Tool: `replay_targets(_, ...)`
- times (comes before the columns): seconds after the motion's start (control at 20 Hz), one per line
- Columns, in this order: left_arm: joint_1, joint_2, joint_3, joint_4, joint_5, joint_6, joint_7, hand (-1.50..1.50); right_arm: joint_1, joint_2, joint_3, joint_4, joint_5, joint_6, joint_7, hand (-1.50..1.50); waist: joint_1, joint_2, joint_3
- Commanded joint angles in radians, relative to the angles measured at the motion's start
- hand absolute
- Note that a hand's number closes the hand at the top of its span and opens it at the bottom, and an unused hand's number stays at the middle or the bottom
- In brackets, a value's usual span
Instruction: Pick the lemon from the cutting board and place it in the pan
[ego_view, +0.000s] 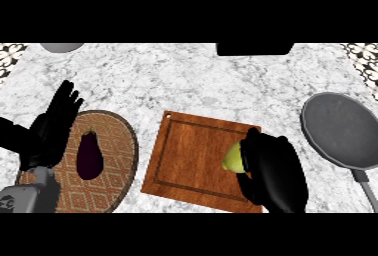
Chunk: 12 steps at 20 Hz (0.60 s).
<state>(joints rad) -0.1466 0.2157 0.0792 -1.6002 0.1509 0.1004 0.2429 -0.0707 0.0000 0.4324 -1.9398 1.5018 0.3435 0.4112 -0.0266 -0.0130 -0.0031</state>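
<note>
Head view: right hand (272, 172) curled around lemon (234, 158)

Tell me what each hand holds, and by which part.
The right hand curls round the lemon, covering its right side. The left hand holds nothing.

Dark purple eggplant (90, 155) lying on a round patterned brown mat (111, 150), speckled white marble counter (184, 80)

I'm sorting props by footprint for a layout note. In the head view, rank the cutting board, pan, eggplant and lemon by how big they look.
1. Cutting board
2. Pan, its round part a little smaller than the board
3. Eggplant
4. Lemon, though the right robot hand hides part of it
</note>
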Motion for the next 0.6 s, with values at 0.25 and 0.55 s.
replay_targets(0.25, -0.008, -0.024, -0.014, 0.042, -0.006, -0.023, -0.029, 0.00, -0.136, 0.000, 0.045, -0.424, 0.034, 0.349, 0.234, 1.50, 0.021, 0.011, 0.002)
replay_targets(0.55, -0.049, -0.012, 0.029, 0.108, 0.003, -0.045, -0.073, 0.00, -0.225, 0.000, -0.179, -0.378, -0.064, 0.309, 0.205, 1.50, 0.023, 0.014, 0.003)
